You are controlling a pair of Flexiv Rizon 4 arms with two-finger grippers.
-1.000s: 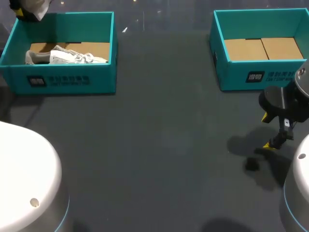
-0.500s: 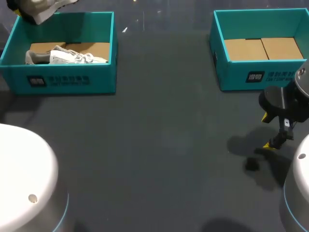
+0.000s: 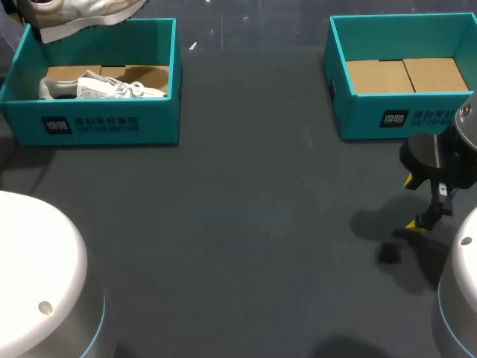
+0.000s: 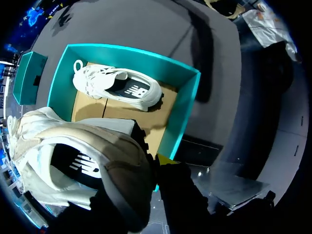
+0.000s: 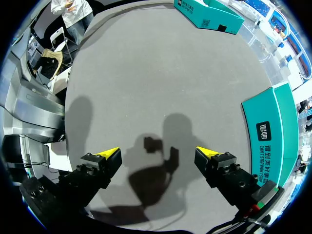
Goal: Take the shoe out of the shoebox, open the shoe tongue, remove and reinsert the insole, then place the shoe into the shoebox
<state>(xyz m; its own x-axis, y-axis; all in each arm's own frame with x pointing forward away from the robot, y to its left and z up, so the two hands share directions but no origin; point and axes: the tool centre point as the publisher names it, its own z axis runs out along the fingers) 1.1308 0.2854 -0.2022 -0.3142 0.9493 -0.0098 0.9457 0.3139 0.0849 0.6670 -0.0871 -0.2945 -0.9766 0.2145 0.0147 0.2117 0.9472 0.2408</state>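
Left gripper (image 4: 152,166): up above the far left corner of the left shoebox, pinching the held shoe at its heel rim; one yellow tip showing against the outside of the heel, the other hidden by the shoe.
Held shoe (image 3: 83,13): cream and beige, hanging in the air clear of the box, sole towards the box in the head view, opening and dark insole facing the wrist camera.
Left shoebox (image 3: 112,128): teal, open-topped, on the left far part of the table, cardboard floor inside.
White shoe (image 3: 104,87): standing upright on that cardboard floor, along the near wall of the box.
Table (image 3: 246,224): dark grey, bare between the two boxes.
Right shoebox (image 3: 402,118): teal, open-topped, on the right far part of the table, well apart from the left one; only cardboard flaps inside.
Right gripper (image 3: 411,203): just on the near side of the right shoebox, above the table surface, fingers spread wide with nothing between them.
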